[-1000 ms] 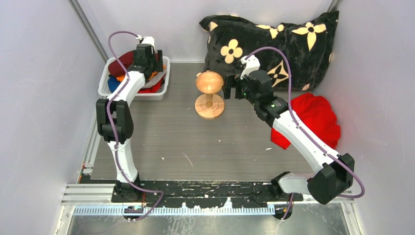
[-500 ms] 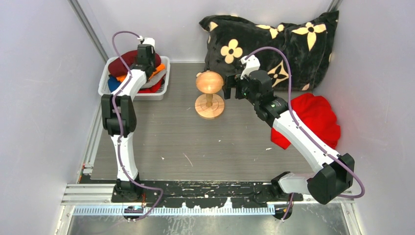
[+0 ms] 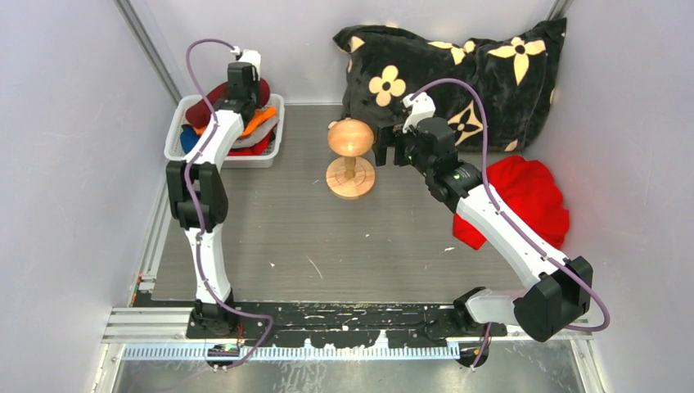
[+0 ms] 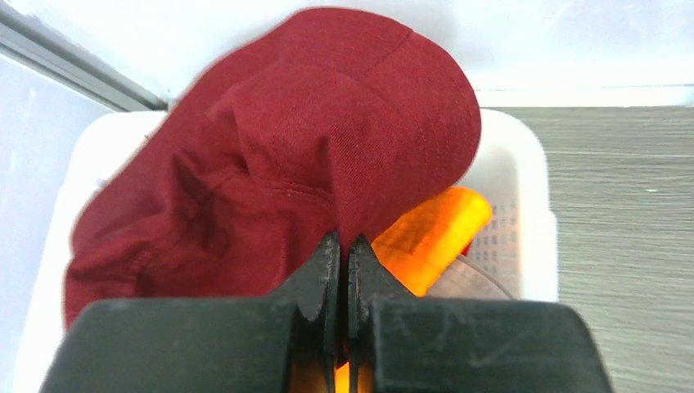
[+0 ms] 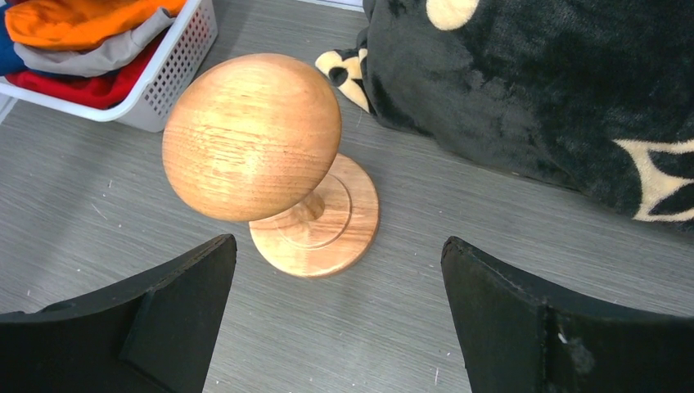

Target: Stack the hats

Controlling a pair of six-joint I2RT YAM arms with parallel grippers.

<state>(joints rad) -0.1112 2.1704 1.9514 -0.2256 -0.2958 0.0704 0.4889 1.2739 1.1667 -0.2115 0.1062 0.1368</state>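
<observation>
top external view: two arms stand at the near edge of a grey table (image 3: 327, 254); to the right, a bright red cloth bundle (image 3: 528, 196) lies on the table just beyond the right arm; farther in, near the table's middle, the right gripper (image 5: 337, 241) hangs with its jaws spread wide and nothing between them, facing a wooden stand (image 5: 250, 135) with a rounded head on a disc base; at the far left a white basket (image 3: 254, 160) holds the hats in a heap; the left gripper (image 4: 344, 246) is over it, jaws pressed together on the brim of the maroon hat (image 4: 327, 139), which sits highest, spread above the pile; beneath it lie the orange hat (image 4: 434, 229), the pale grey hat (image 5: 98, 56), the red hat (image 5: 90, 88) and a sliver of the blue hat (image 3: 187, 139); against the far wall a black pillow (image 3: 458, 57) with cream flowers leans in the right corner.
</observation>
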